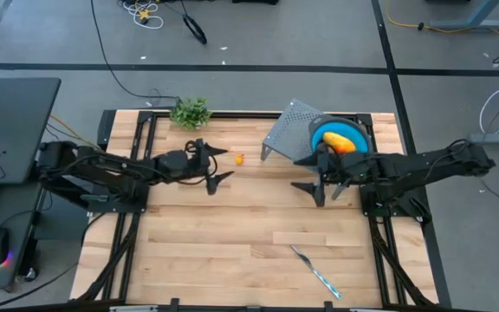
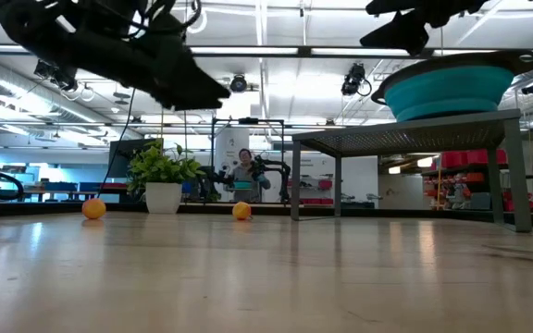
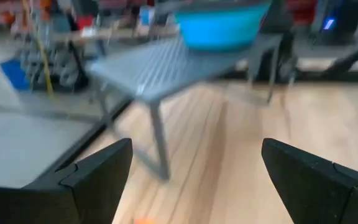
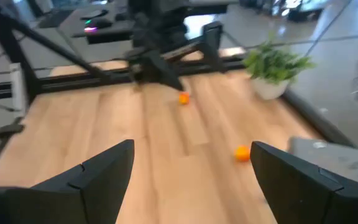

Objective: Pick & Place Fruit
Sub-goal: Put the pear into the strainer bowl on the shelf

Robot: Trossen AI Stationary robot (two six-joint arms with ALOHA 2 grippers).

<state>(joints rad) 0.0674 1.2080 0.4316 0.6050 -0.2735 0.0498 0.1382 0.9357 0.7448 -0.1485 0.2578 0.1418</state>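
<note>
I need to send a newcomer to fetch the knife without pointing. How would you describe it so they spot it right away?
On the wooden table, look at the near edge on the right arm's side, away from the grey metal stand with the blue bowl. The knife lies there flat and alone: slim, silver, with a blue handle, unlike the small round orange fruit farther back.

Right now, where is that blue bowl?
In the high view, the blue bowl sits on the small grey stand at the table's far right, just behind the right end effector; fruit lies inside.
</note>
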